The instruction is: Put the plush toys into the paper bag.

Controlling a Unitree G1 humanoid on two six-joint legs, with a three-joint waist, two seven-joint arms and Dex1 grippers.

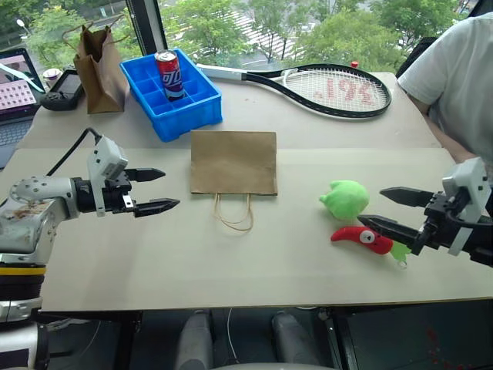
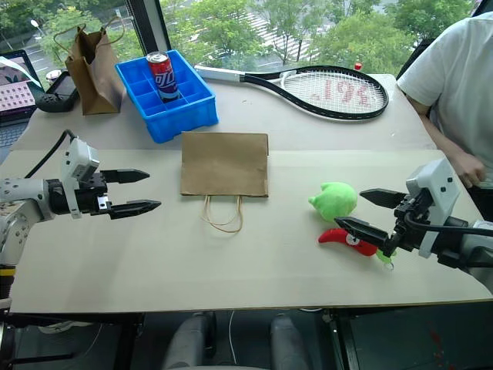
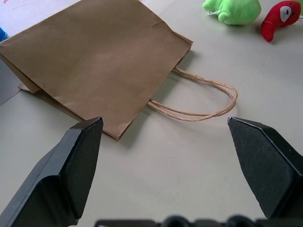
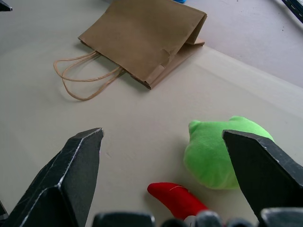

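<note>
Left gripper near desk's left edge, fingers spread wide, empty, aimed at bag, likely ready to hold mouth open. Paper bag flat mid-desk, twine handles toward front edge, mouth closed, so needs opening first. Green ball and red chili just beside each other toward right front corner. Right gripper splayed, empty, lined up on them for first pick.

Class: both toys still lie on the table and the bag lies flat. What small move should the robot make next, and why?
Probably move the left gripper to the paper bag's mouth, to open it first. The right gripper's jaws stand open just beside the green plush ball, while the red chili toy lies partly under it. The paper bag lies flat near the open left gripper, which could lift its mouth.
</note>
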